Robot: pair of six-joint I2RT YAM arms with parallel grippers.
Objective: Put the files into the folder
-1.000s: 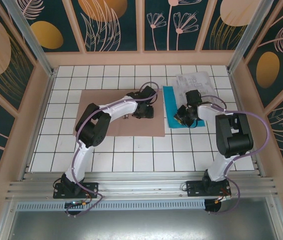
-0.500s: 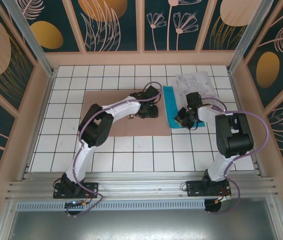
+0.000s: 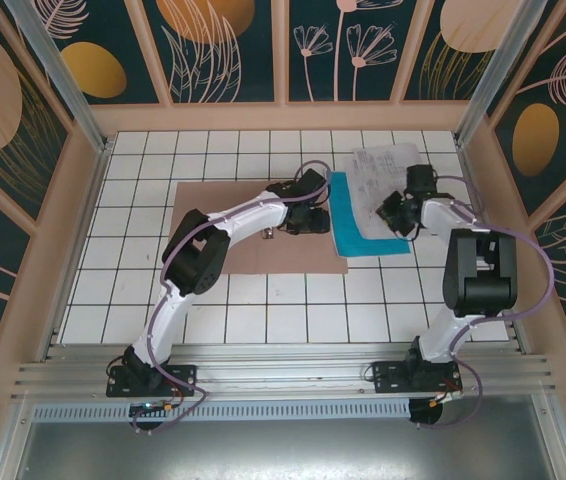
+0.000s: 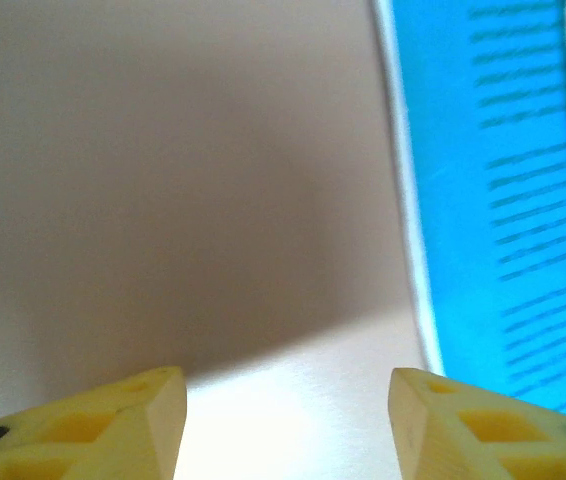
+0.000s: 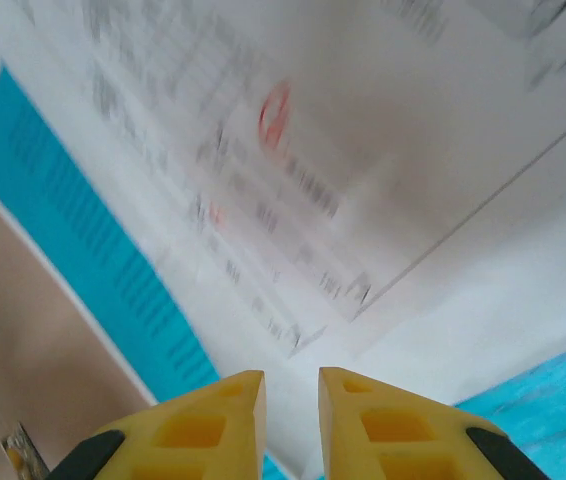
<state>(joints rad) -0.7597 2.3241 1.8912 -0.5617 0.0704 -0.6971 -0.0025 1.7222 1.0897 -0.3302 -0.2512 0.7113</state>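
Kraft-brown folder (image 3: 233, 225) lies flat on the tiled surface (image 3: 143, 290) in the top view. The cyan sheet (image 3: 358, 240) is at its 3 o'clock edge, and the white sheets (image 3: 383, 165) are at that sheet's 1 o'clock. Left tool (image 3: 315, 217) is over the folder's 3 o'clock edge, right tool (image 3: 395, 212) over the white sheets.

Left wrist: tool fingers well apart above bare folder, cyan sheet at 2 o'clock.

Right wrist: tool fingers nearly together over the white sheets, can't tell if they're pinching anything.

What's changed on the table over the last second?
The folder slid right, toward the blue sheet, along with the left gripper, whose jaws then opened. The right gripper moved off the blue sheet, away and to the right, over the white sheets. The sheets stayed put.
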